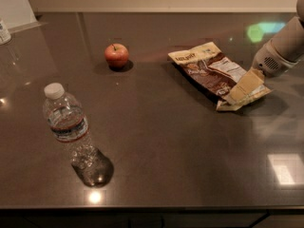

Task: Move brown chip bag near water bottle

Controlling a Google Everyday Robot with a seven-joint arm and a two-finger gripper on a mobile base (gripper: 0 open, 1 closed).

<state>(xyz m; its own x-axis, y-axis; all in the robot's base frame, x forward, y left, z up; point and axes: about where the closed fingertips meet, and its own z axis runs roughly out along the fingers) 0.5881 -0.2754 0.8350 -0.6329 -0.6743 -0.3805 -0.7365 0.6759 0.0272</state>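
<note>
The gripper [241, 92] sat at the right edge of the counter, its tan pads down on the near-right end of the brown chip bag [208, 71]; whether it was clamped on the bag or spread could not be told. The bag lay flat and crinkled, dark brown with a cream band at its far end and a white label panel; the band's lettering was too blurred to read. A red apple [116, 55] stood well to the bag's left. The water bottle [69, 123], clear ribbed plastic with a white cap and a red, white and blue label, stood upright far across the glossy dark countertop [180, 146], well apart from the bag.
</note>
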